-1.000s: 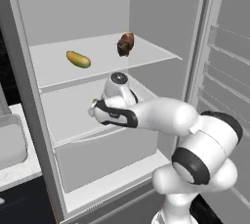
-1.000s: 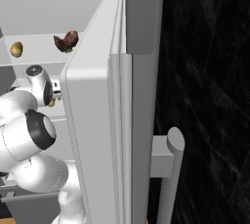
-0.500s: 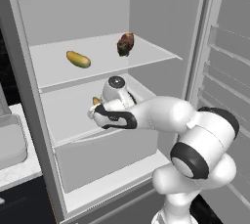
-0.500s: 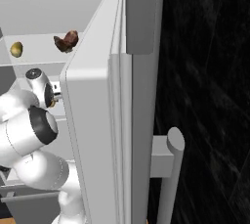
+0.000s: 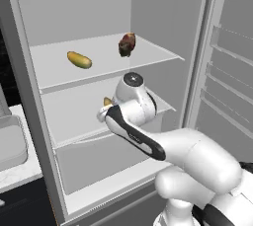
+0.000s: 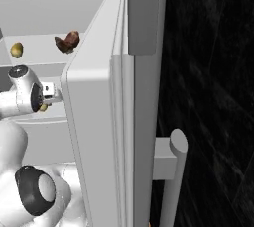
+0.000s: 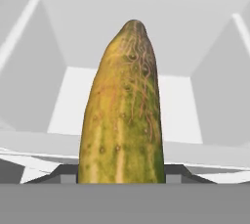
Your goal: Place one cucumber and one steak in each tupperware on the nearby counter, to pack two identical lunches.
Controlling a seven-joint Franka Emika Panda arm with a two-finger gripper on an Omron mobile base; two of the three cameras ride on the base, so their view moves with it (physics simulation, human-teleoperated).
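Note:
My gripper (image 5: 107, 107) reaches into the open fridge at the middle shelf and is shut on a yellow-green cucumber (image 7: 124, 115), which stands up large between the fingers in the hand view. Its tip (image 5: 107, 102) peeks out beside the white hand, and the right base view has the gripper (image 6: 47, 99) at the same cucumber (image 6: 43, 107). On the upper shelf lie a second cucumber (image 5: 79, 59) to the left and a lumpy dark brown steak (image 5: 127, 44) to the right. A light-grey tupperware (image 5: 11, 141) sits on the white counter (image 5: 20, 173), cut off by the left edge.
The fridge door (image 5: 227, 87) stands open to the right, with shelf racks on its inside. From the right base camera its thick edge (image 6: 119, 122) blocks most of the interior. The middle shelf (image 5: 74, 121) has a white lip along its front.
The jaws have shut on the cucumber on the middle shelf. The hand has shifted slightly over that shelf. The upper-shelf cucumber and steak have not moved.

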